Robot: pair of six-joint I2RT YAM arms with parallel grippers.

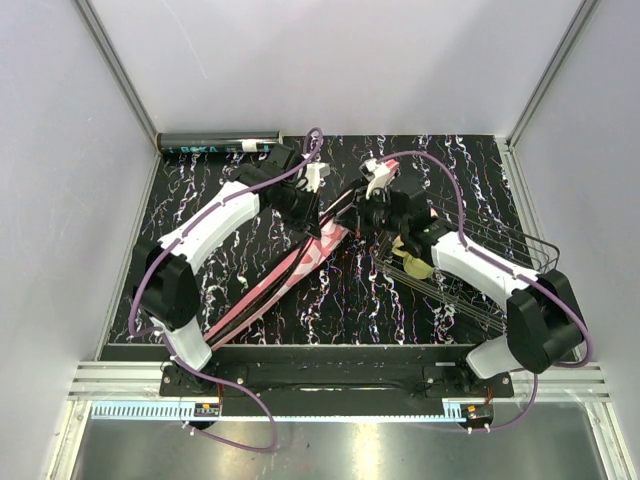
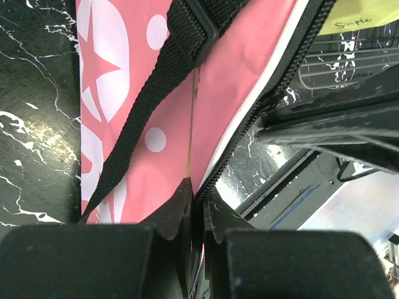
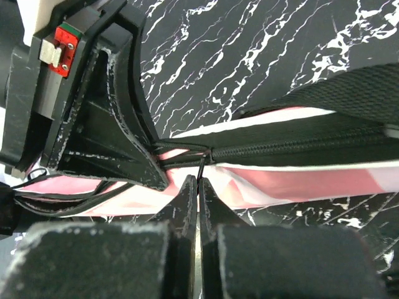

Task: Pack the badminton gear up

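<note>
The right gripper (image 3: 198,187) is pressed together on what looks like the zip pull (image 3: 201,169) of the pink racquet cover (image 3: 293,184). The left gripper (image 2: 196,190) pinches the cover's edge just beside it. The cover is held up slantwise over the table (image 1: 450,170), its long axis running from the grippers toward the left arm's base. The zip (image 3: 299,148) looks meshed away from the left gripper and parted toward it, so closing probably means drawing the pull that way.

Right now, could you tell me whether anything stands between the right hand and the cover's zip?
Nothing visible does: the right hand is shut on the zip of the pink cover, beside the left hand.
</note>
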